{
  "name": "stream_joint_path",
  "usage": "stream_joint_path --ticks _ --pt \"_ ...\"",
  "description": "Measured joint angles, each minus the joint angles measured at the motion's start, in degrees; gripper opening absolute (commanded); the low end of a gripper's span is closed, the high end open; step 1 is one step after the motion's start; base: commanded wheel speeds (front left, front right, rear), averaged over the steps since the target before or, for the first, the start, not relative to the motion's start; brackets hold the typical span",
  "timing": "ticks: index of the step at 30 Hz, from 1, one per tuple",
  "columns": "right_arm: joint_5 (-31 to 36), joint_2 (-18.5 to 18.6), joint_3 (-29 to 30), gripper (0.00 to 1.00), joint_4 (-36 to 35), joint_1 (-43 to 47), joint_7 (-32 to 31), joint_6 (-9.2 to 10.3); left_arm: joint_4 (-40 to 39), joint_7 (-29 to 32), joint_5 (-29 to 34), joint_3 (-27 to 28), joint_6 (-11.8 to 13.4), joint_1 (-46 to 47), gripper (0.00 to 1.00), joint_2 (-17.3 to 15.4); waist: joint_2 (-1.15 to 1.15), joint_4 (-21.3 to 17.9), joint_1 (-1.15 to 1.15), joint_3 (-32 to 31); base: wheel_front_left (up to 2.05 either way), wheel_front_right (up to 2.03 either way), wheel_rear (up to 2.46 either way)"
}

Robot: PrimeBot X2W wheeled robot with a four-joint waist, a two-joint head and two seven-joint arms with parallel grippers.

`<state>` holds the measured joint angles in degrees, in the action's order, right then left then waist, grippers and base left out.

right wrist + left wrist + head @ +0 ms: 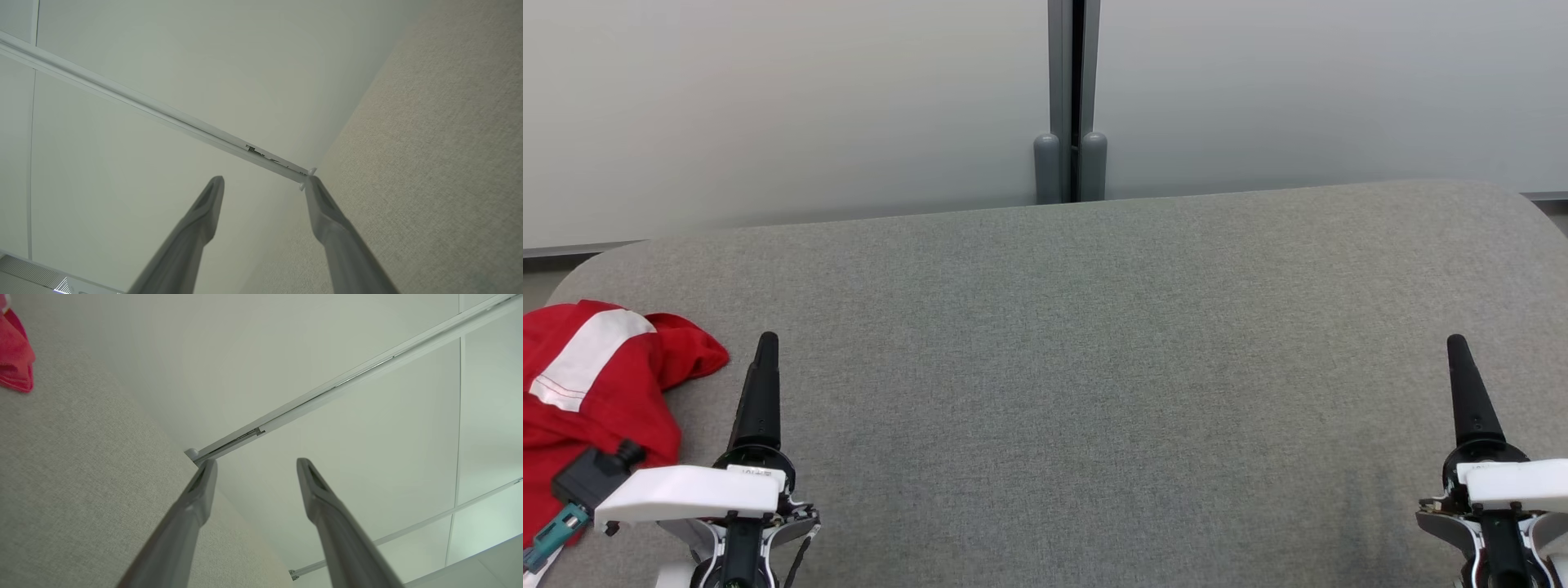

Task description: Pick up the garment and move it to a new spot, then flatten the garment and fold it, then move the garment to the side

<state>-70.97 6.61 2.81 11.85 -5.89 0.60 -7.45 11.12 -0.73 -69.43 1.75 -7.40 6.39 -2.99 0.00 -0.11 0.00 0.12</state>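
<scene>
The grey fabric surface point(1094, 367) is looked down on from the head camera, which is set high and faces forward toward the pale wall panels point(768, 106) and the grey post point(1072, 98) behind it. The left gripper point(766, 347) and right gripper point(1458, 351) are framed at that view's lower corners. Each wrist camera is set low and close to the surface, aimed along its own fingers point(184, 522) toward the wall, and rolled, so the surface is seen slanting across the left of the left wrist view and the right of the right wrist view. Surface, wall and post are shared by all three views. The red garment point(596, 384) is shared by the head view's lower left and the left wrist view's upper left corner.
</scene>
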Motion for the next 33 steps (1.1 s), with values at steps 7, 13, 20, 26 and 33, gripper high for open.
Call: stream_joint_path --ticks 7,13,20,26,33 --pt "6.9 0.7 -0.8 1.0 -0.7 0.0 1.3 0.0 -0.8 -1.3 7.8 -0.8 0.0 0.0 1.0 -0.1 0.0 0.0 0.0 -0.1 0.0 0.0 0.0" --pt "13.7 1.8 -1.9 1.0 -1.2 0.0 2.5 0.0 -1.1 -2.4 14.5 -1.0 0.2 -0.2 1.0 -0.4 0.0 -0.1 0.0 -0.3 0.0 0.0 0.0" --pt "21.1 2.3 -3.5 1.0 -1.2 0.0 3.5 -0.01 -1.4 -3.8 21.7 -1.3 0.8 -1.1 1.0 -1.2 0.0 -0.1 0.0 -0.6 0.0 0.0 0.0" --pt "27.0 2.7 -4.4 1.0 -1.1 0.1 4.5 -0.01 -0.8 -4.9 26.9 -1.7 1.1 -1.5 1.0 -1.6 0.0 -0.1 0.0 -0.8 0.0 0.0 0.0" --pt "33.1 3.0 -5.2 1.0 -0.2 0.4 5.3 -0.01 0.5 -6.0 32.4 -2.5 1.8 -1.8 1.0 -1.9 0.0 -0.2 0.0 -1.0 0.0 0.0 0.0"
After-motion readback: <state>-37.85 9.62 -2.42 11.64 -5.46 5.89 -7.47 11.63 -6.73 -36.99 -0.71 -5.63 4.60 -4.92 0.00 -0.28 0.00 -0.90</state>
